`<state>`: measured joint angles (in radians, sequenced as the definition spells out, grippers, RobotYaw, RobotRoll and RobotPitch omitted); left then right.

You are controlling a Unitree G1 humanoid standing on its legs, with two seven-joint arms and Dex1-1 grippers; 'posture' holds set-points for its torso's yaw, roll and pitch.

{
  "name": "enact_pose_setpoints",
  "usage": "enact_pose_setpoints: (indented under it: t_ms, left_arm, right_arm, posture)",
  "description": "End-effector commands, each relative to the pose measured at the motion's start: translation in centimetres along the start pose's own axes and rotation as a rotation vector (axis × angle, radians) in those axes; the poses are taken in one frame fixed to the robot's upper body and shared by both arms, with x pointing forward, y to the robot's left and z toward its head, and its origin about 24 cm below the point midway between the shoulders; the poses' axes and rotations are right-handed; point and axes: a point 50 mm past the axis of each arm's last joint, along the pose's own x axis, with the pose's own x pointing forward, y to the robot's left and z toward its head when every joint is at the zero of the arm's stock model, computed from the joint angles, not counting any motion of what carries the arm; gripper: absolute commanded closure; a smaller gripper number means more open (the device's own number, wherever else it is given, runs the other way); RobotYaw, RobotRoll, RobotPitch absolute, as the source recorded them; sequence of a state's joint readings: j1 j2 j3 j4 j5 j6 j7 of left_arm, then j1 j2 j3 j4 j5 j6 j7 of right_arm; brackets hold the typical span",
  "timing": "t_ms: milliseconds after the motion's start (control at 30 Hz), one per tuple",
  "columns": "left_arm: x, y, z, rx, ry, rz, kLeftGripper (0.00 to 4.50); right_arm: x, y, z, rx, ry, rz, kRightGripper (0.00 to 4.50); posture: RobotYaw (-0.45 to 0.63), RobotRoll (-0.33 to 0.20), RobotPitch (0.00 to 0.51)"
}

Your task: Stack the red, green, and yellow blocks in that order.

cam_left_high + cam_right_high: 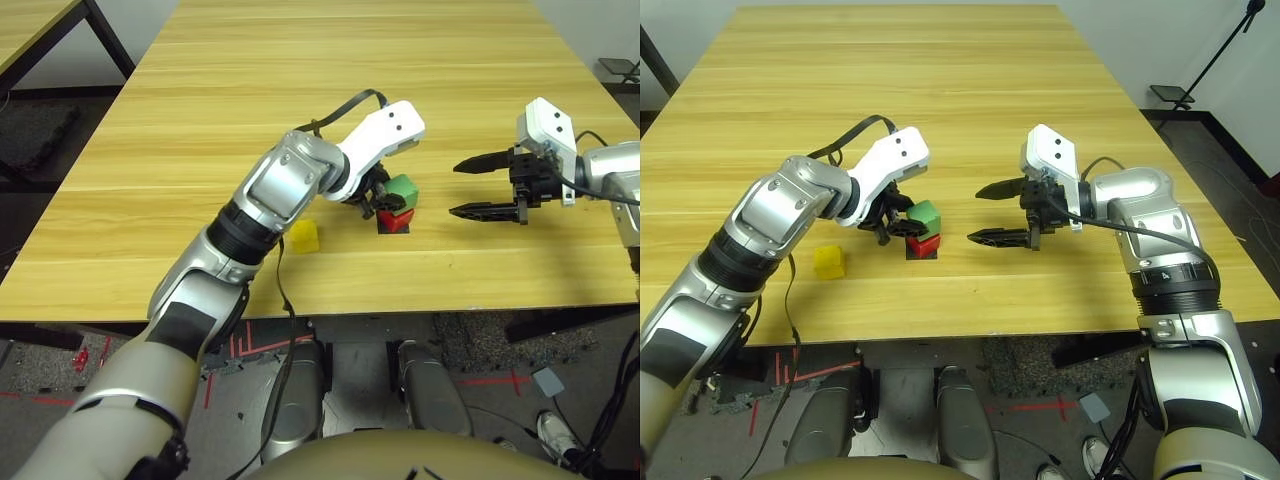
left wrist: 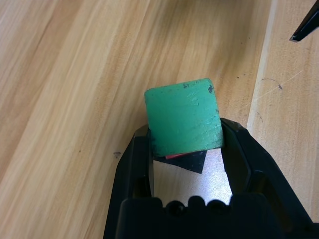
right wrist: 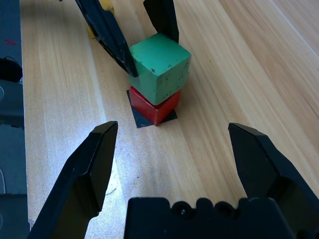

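Left gripper (image 2: 187, 134): jaws closed on the green block (image 2: 184, 117), which is gripped at two opposite sides. Right gripper (image 3: 173, 127): jaws wide apart, nothing held; it is positioned to the right of the blocks. The green block is located directly above the red block (image 3: 153, 107), slightly tilted. The red block is seated on the black patch (image 3: 142, 119). The yellow block (image 1: 829, 262) is placed to their left, apart, on the table (image 1: 940, 100).
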<state>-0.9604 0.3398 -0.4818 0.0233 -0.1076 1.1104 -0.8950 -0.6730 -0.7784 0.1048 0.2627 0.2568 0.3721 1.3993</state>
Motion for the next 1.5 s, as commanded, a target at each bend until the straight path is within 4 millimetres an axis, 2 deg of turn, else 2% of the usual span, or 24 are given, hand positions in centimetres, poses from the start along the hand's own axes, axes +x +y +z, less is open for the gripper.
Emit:
enact_pose_setpoints:
  t_ms: [33,500,533,600,733,833,967,1033,1100,1300,1400,1500]
  left_arm:
    - [0.2,-0.3,0.0,0.008,0.011,-0.013,2.40]
    - [0.5,-0.2,-0.3,0.026,0.012,-0.011,2.40]
    - [0.5,-0.2,-0.4,0.030,0.011,-0.009,1.87]
    - [0.5,-0.1,-0.4,0.030,0.004,-0.004,1.41]
    - [-0.6,0.1,0.1,0.041,-0.048,0.020,0.07]
    - [-3.3,0.5,0.6,0.076,-0.092,0.023,0.03]
    - [-8.3,0.7,-1.6,0.109,-0.012,0.025,0.03]
    - [-10.6,0.3,-4.5,0.119,0.097,0.015,0.03]
    - [-11.8,-0.2,-6.5,0.108,0.155,0.005,0.03]
    - [-11.9,0.1,-10.9,0.042,0.209,0.035,0.03]
    - [-11.5,1.0,-11.8,0.061,0.200,0.083,0.03]
    - [-10.6,1.9,-11.6,0.081,0.146,0.112,0.03]
  right_arm:
    - [-0.1,0.2,0.1,-0.001,-0.009,-0.002,0.00]
    - [0.0,0.3,0.2,0.010,-0.017,-0.008,0.00]
    - [0.0,0.3,0.2,0.012,-0.018,-0.008,0.00]
    - [0.0,0.3,0.2,0.013,-0.018,-0.009,0.00]
    - [0.0,0.2,0.2,0.012,-0.021,-0.012,0.00]
    - [0.0,0.2,0.3,0.005,-0.024,-0.009,0.00]
    - [-0.1,0.3,0.4,-0.008,-0.029,0.014,0.00]
    - [-0.4,0.2,0.2,-0.008,-0.029,0.017,0.00]
    - [-0.5,0.1,0.0,-0.008,-0.028,0.016,0.00]
    - [-0.2,-0.3,0.1,-0.009,-0.027,0.024,0.00]
    - [-0.1,-0.3,0.3,-0.012,-0.028,0.033,0.00]
    - [0.0,-0.4,0.5,-0.015,-0.028,0.038,0.00]
  posture:
    - [0.19,0.007,0.126]
    - [0.19,0.008,0.125]
    - [0.19,0.008,0.124]
    - [0.20,0.007,0.121]
    - [0.21,0.003,0.113]
    - [0.22,-0.001,0.110]
    - [0.24,-0.006,0.107]
    - [0.25,-0.009,0.107]
    - [0.26,-0.011,0.105]
    - [0.28,-0.026,0.103]
    - [0.28,-0.037,0.101]
    - [0.28,-0.044,0.098]
